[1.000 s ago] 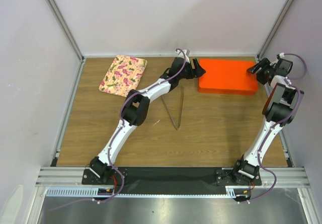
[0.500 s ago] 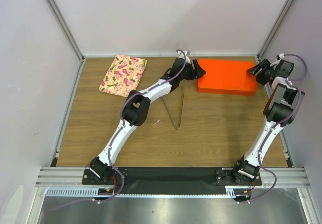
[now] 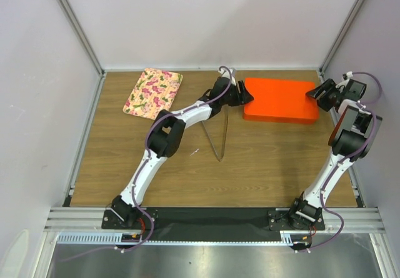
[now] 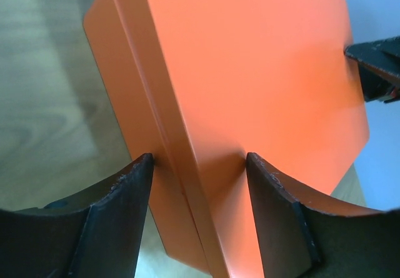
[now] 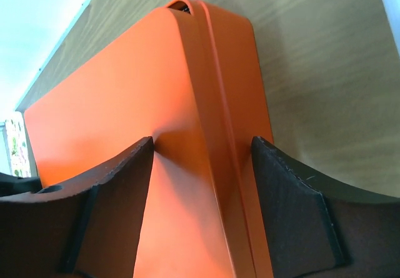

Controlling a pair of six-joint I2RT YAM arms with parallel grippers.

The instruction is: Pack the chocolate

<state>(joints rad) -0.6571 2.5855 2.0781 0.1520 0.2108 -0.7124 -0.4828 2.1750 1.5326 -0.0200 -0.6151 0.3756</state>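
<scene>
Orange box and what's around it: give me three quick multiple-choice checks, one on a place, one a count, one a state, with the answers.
1. Where does the floral pad lie on the table?
A. back left corner
B. on top of the box
C. near edge, by the right arm's base

2. How many grippers have fingers on either side of the orange box?
A. none
B. one
C. two

3. The box's lid is:
A. on the box
B. lying flat on the table beside it
C. standing upright against the back wall

Answers:
1 A: the top view shows the pad at the back left.
2 C: the left gripper and the right gripper each straddle one end.
3 A: both wrist views show the lid seated, its seam running between the fingers.
</scene>
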